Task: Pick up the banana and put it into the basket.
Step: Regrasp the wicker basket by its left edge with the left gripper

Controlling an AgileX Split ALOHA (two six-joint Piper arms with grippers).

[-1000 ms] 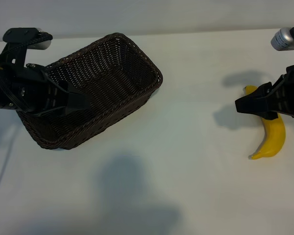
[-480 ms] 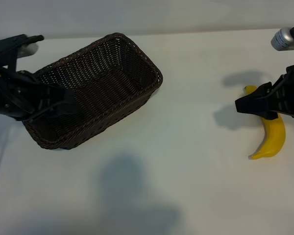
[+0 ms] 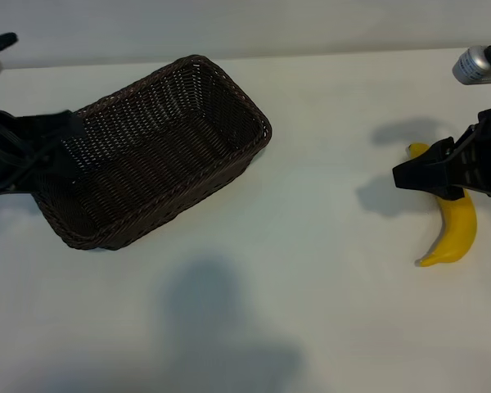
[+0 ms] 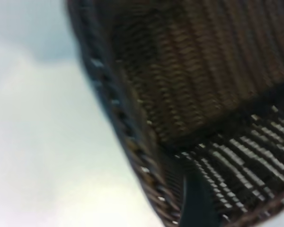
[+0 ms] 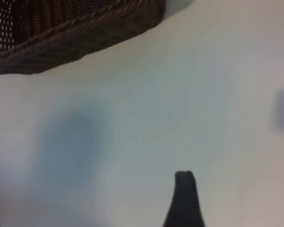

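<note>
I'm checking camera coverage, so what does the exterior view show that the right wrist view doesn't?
Only the exterior view shows the banana on the table, partly under the right gripper, and the left gripper at the basket's end. Only the right wrist view shows one right fingertip close up over bare table. Both show the basket and the white table.

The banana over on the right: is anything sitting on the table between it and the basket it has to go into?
Nothing visible does. Between the banana and the basket lies only bare white table with shadows on it. The right gripper, open, hangs well above the banana, and the left gripper sits at the basket's far end, off that path.
</note>
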